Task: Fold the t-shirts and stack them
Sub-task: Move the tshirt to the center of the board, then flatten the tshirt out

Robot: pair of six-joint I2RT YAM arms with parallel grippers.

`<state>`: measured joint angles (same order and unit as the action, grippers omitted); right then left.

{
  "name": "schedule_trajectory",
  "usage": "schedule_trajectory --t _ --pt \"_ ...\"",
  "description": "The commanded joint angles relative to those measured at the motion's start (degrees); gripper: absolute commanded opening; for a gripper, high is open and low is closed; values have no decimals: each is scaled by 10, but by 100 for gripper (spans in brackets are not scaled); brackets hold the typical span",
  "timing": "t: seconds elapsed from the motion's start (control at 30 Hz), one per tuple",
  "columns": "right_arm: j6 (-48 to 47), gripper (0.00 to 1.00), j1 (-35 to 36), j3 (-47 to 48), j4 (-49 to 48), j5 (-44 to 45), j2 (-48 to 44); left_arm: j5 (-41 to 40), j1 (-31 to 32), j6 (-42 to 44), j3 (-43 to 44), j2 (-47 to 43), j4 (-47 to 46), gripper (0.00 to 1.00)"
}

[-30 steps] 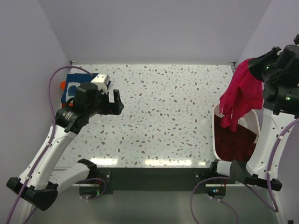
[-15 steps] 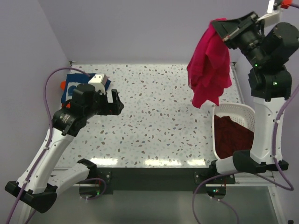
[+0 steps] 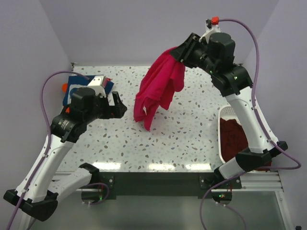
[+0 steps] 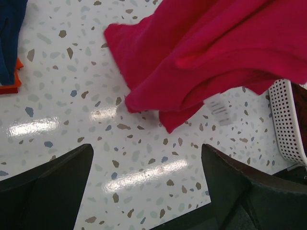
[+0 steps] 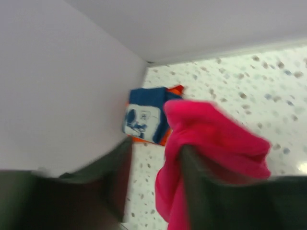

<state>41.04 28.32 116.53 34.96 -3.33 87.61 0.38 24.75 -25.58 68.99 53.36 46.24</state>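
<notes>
The crimson-pink t-shirt (image 3: 158, 91) hangs bunched in the air over the middle of the table, its lower end near the surface. It drapes from my right gripper (image 3: 184, 51). In the right wrist view the jaws stand apart and the shirt (image 5: 211, 139) clings over the right finger (image 5: 192, 167), with bare table showing beside it. My left gripper (image 3: 117, 103) stands open and empty just left of the shirt (image 4: 206, 52), above the table. A folded navy t-shirt (image 3: 76, 85) lies on an orange one (image 3: 64, 87) at the far left. Dark maroon t-shirts (image 3: 235, 139) fill the basket.
The white laundry basket (image 3: 225, 115) stands at the right edge of the speckled table (image 3: 182, 134), its perforated wall (image 4: 288, 124) also visible from the left wrist. Lilac walls close in the back and both sides.
My right arm swung left from above the basket over the table's middle, carrying the crimson-pink t-shirt. Its jaws have parted. The left arm has barely moved.
</notes>
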Motion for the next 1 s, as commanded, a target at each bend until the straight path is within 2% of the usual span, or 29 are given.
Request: schedule_trajectory --t 0.0,0.03,0.1,0.17,0.23,0.3,0.33,0.43,0.6,0.73,0.8,0.97 --pt "-36 72 -5 -38 124 127 3 6 -3 -13 -3 -12 -5 100" --pt "-37 83 -5 -41 159 138 16 9 -3 -14 -14 -16 -11 100" --pt "-39 93 -4 -71 227 166 48 23 -2 -13 -32 -19 -20 100" --pt "-21 93 -5 -147 241 183 36 35 -1 -14 -57 -19 -28 100" --pt "-8 93 -3 -249 213 194 8 42 1 -10 -83 -13 -45 99" --pt "10 93 -5 -311 188 189 -31 41 19 -10 -99 -5 -60 98" --pt "15 93 -6 -359 185 185 -39 37 31 -11 -111 11 -79 97" --pt "33 93 -9 -426 185 172 -54 8 94 -17 -113 65 -112 97" --pt "51 93 -21 -491 174 167 -63 -16 165 6 -73 171 -171 96" --pt "57 93 -62 -524 165 151 -65 -24 220 37 -28 301 -202 95" --pt "57 93 -102 -533 155 122 -72 -15 223 43 -9 342 -213 92" --pt "46 93 -139 -543 153 113 -94 6 231 59 25 440 -251 87"
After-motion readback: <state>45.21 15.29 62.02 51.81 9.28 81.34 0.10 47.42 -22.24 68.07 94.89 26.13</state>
